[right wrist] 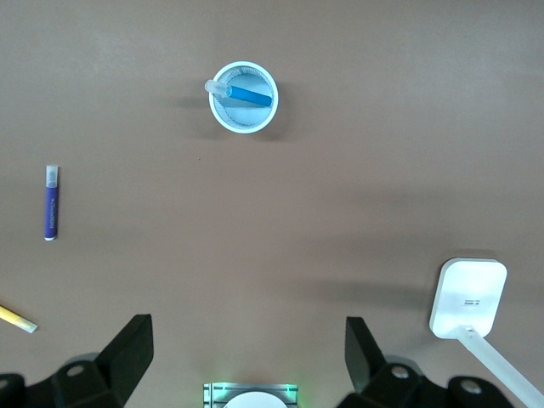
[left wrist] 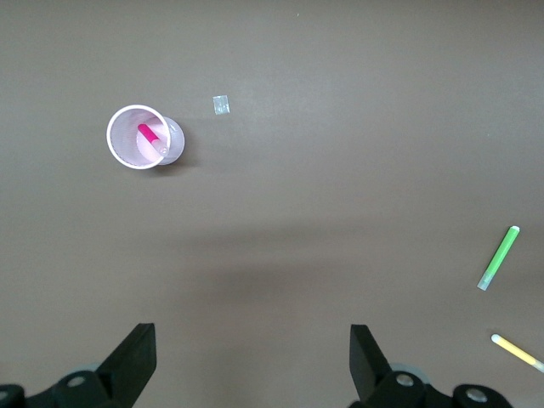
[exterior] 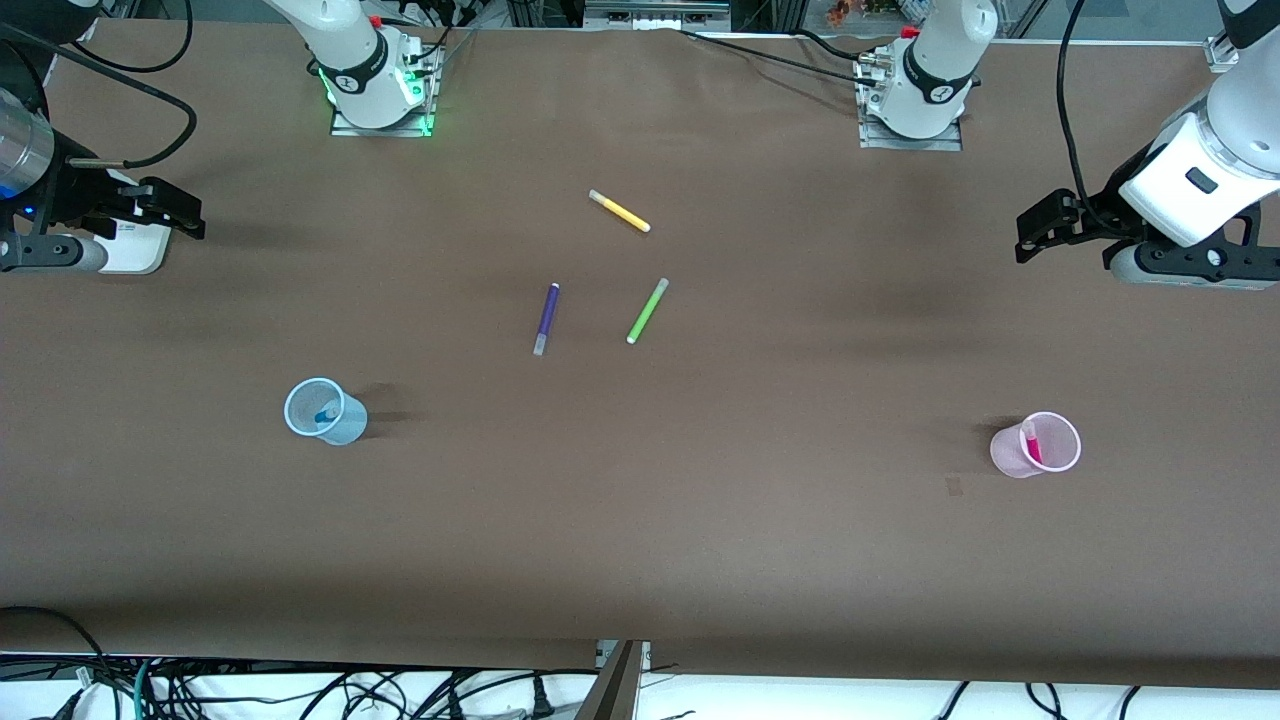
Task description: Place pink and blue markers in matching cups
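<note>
The left gripper (exterior: 1040, 235) hangs high over the table top at the left arm's end, jaws spread wide and holding nothing; the right gripper (exterior: 175, 210) hangs likewise over the right arm's end, also wide open and empty. Both arms appear to be waiting. The slim magenta-pink felt marker with the pale pink cap (exterior: 1031, 443) stands tilted inside the small translucent light pink plastic cup (exterior: 1060, 465), which sits nearer to the front camera than the left gripper and toward the left arm's end. The slim bright blue felt marker with the pale grey end (exterior: 326, 415) leans inside the small translucent light blue plastic cup (exterior: 345, 428), toward the right arm's end and nearer to the front camera than the right gripper. In the wrist views each marker (left wrist: 148, 133) (right wrist: 248, 94) rests slanted against the wall of its cup (left wrist: 118, 151) (right wrist: 252, 127). Judged from this, both placements look complete and no further pick seems called for. A dark purple pen (exterior: 546, 317), a green pen (exterior: 647, 311) and a yellow pen (exterior: 619, 211) lie flat mid-table, well apart from both cups. No brand, label or legible writing can be made out on any item.
</note>
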